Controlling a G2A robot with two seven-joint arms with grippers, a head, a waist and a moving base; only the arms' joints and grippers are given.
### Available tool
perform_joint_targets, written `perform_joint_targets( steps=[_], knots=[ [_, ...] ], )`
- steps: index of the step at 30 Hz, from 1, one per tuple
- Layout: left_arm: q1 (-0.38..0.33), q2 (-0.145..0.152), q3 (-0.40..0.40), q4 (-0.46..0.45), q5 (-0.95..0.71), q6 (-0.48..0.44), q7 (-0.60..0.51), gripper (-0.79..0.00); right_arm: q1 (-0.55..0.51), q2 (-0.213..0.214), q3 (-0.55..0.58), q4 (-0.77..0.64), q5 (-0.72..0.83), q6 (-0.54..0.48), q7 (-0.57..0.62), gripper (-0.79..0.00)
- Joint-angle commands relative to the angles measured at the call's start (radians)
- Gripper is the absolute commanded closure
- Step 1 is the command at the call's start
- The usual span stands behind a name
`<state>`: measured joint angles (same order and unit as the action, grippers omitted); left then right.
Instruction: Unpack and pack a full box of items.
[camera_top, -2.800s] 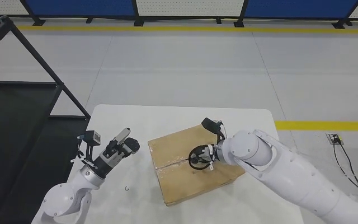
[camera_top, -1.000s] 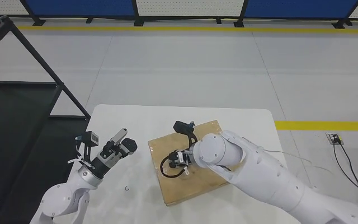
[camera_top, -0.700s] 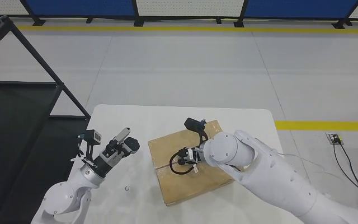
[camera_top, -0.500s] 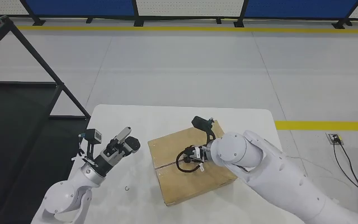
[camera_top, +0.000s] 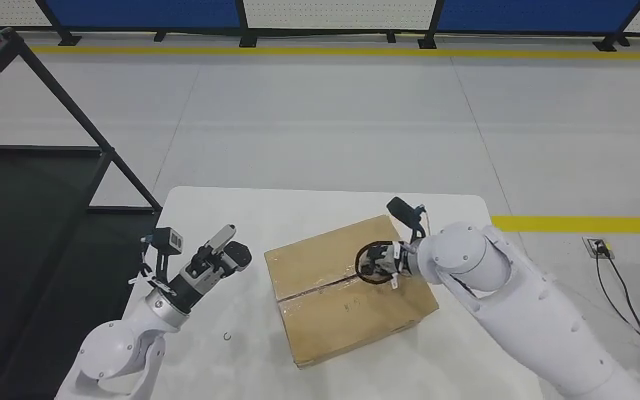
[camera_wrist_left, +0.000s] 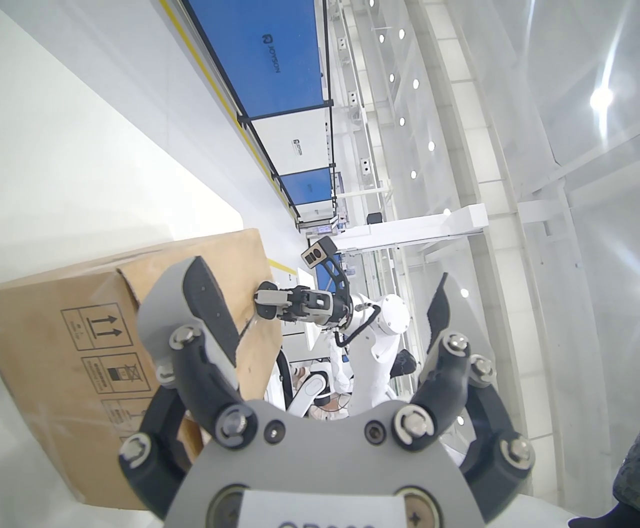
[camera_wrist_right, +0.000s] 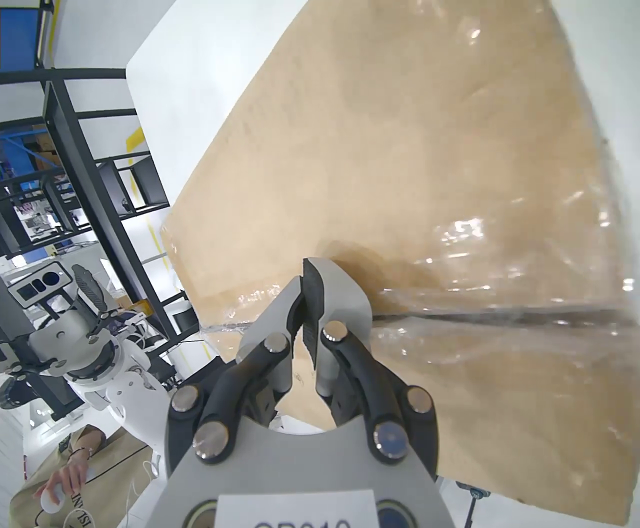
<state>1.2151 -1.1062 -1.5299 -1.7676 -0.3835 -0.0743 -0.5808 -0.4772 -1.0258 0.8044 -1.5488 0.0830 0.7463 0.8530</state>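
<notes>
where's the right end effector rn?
Top view: the right end effector, shut, sits over the cardboard box at the right-hand end of its taped seam, across the box from the left end effector.

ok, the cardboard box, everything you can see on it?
The cardboard box is plain brown and closed. Its two top flaps meet at a centre seam under glossy, wrinkled clear tape. One side face carries printed handling symbols. It lies flat on the white table, turned askew to the table's edges. The right gripper, shut, has its tips at the seam; contact looks likely but is not certain. The open left gripper stands apart beside it.
</notes>
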Motion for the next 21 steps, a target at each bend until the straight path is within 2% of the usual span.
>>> perform_joint_targets(
  steps=[1, 12, 21],
  knots=[
    [0.000, 0.000, -0.002, 0.000, 0.001, 0.001, 0.000, -0.785, -0.017, 0.009, 0.028, 0.004, 0.004, -0.012, 0.009, 0.000],
    [-0.005, 0.000, 0.007, -0.005, 0.008, 0.004, 0.000, -0.785, -0.121, 0.048, 0.169, 0.016, 0.028, -0.080, 0.003, 0.000],
    [-0.002, 0.000, 0.010, -0.012, 0.015, 0.006, 0.000, -0.785, -0.234, 0.072, 0.328, 0.036, 0.138, -0.147, -0.060, 0.000]
  ],
)
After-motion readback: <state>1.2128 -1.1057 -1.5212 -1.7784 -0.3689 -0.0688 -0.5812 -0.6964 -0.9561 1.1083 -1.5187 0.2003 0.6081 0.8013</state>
